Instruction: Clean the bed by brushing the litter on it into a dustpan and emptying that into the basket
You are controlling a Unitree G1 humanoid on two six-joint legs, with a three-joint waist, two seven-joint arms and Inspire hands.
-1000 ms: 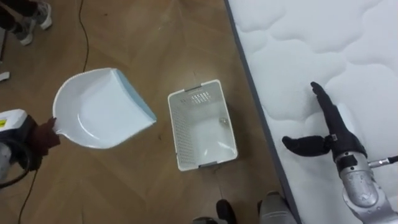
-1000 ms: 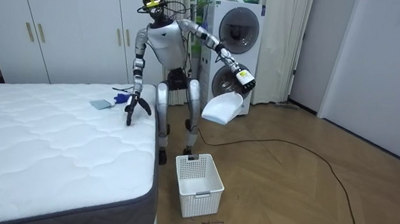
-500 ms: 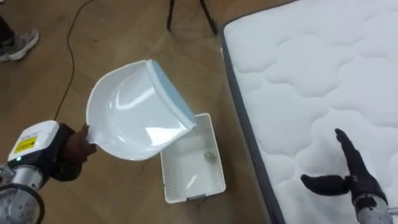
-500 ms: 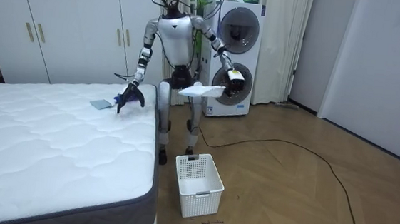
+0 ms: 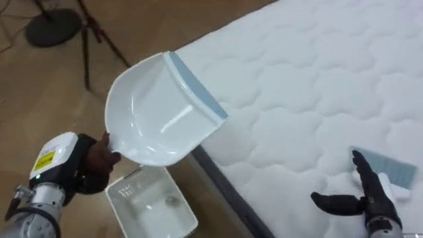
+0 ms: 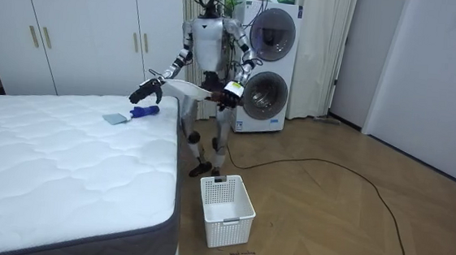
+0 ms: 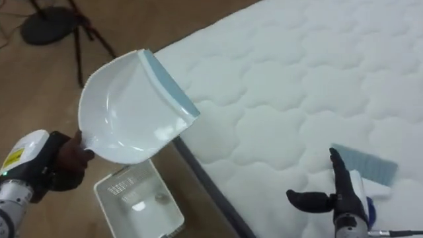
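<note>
Left eye view: left hand point(image 5: 92, 165) is curled tight round the handle of the white dustpan point(image 5: 155, 112). The pan is held up in the air, blue lip toward the bed point(image 5: 317, 79), hanging over the mattress edge and the floor beside it. Right hand point(image 5: 367, 198) hovers low over the mattress, fingers straight, thumb spread, holding nothing.

Brush: its flat grey-blue bristle head lies on the bed just beyond the right fingertips. Its long axis runs upper-left to lower-right, across the line of the fingers. Room view shows the brush's blue handle point(image 6: 144, 111) just beside it, under that hand.

Key relation: the right hand is much the nearer. The pan is well apart, off to the robot's left near the bed edge. I'd judge the next step needs the right hand to grasp the brush by its blue handle.

Open mattress all around, nothing in the way. Basket point(image 5: 125, 190) sits on the floor below the pan, near the bed edge.
</note>
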